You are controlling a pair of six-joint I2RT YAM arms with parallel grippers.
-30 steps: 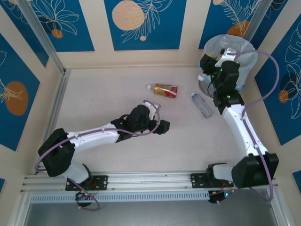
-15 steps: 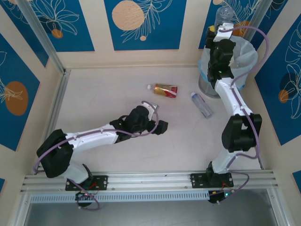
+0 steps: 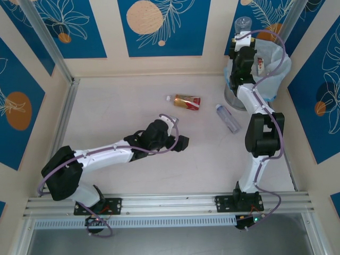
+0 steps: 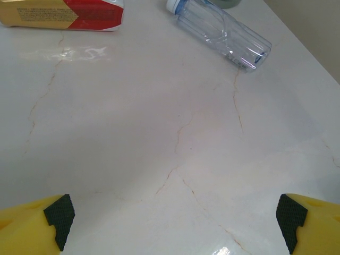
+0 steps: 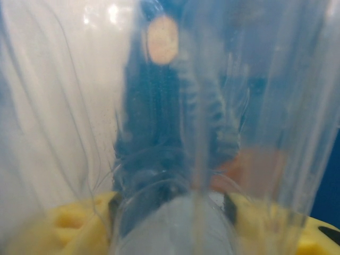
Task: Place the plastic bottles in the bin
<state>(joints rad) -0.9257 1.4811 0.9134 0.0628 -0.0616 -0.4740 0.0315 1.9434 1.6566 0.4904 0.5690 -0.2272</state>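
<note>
My right gripper (image 3: 243, 38) is shut on a clear plastic bottle (image 3: 243, 24), held up high at the bin's (image 3: 278, 65) far left rim. The right wrist view looks straight through that bottle (image 5: 212, 133), which sits between the yellow fingers of the gripper (image 5: 170, 212). On the table lie a red-and-gold labelled bottle (image 3: 186, 101) (image 4: 64, 13) and a clear bottle with a white cap (image 3: 227, 118) (image 4: 220, 32). My left gripper (image 3: 183, 142) (image 4: 174, 223) hovers open and empty in front of them.
The bin stands in the far right corner against the patterned walls. A red-labelled item (image 3: 260, 64) shows inside its pale bag. A metal rail (image 3: 61, 125) runs along the table's left side.
The right arm has straightened and carried its bottle from the bin's near side across to the far left rim. The left arm has stayed still.
</note>
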